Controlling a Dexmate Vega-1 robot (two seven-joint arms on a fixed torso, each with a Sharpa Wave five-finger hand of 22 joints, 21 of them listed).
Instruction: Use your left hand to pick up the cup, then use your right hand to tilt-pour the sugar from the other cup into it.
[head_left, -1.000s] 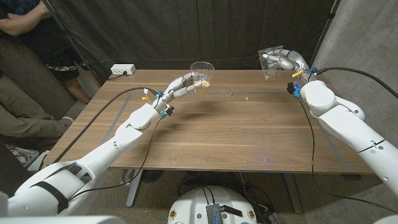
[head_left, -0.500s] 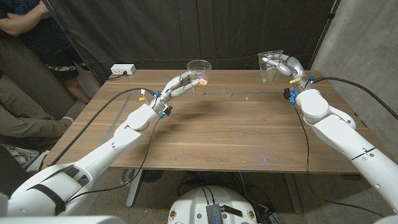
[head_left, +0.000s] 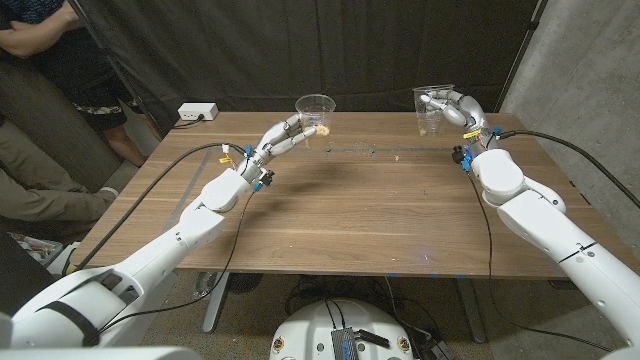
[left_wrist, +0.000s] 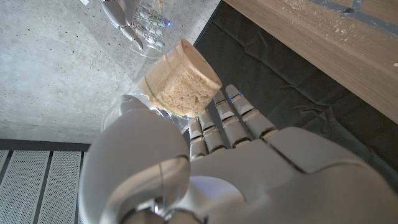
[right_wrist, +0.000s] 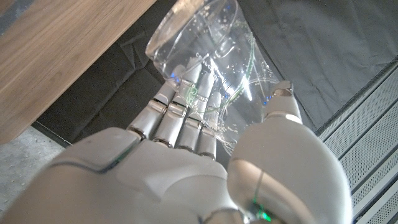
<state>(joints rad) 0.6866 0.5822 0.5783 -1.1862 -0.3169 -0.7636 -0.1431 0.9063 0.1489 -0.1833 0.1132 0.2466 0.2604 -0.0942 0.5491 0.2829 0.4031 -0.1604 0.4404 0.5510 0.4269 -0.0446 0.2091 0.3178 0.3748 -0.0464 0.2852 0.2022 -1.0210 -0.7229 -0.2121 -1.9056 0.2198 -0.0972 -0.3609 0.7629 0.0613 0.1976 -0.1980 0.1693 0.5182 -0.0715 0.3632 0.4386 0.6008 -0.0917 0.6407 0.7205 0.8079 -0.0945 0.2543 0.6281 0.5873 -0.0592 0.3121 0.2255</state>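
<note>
Over the table's (head_left: 350, 215) far edge, the left hand (head_left: 290, 135) grips the sugar-holding cup (head_left: 315, 110), the right hand (head_left: 455, 108) an empty-looking clear cup (head_left: 430, 105), well apart. Pouring seems finished; lowering both likely comes next.

Clear cup w/ sugar (head_left: 315, 109): upright, raised at table's far edge. Other clear cup (head_left: 430, 106): raised far right.
</note>
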